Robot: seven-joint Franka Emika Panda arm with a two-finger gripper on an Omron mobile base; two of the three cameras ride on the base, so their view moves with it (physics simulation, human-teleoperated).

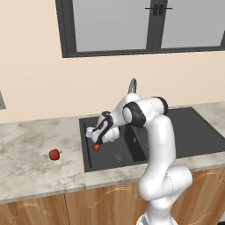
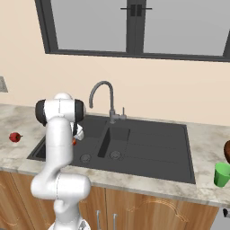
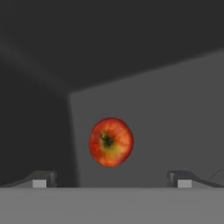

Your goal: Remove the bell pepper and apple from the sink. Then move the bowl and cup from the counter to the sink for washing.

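Reaching into the large basin of the sink (image 1: 184, 132), the gripper (image 3: 111, 179) hung over the apple (image 3: 111, 141) with its fingers spread wide and nothing between them. The apple lay on the basin floor at 12 o'clock from the fingertips — centred between them. The pepper (image 1: 54, 154) already sat on the counter (image 1: 30, 167), at 9 o'clock from the sink, so the apple step was in hand. Next move, by judgement: descend straight, straddle the apple, then close.
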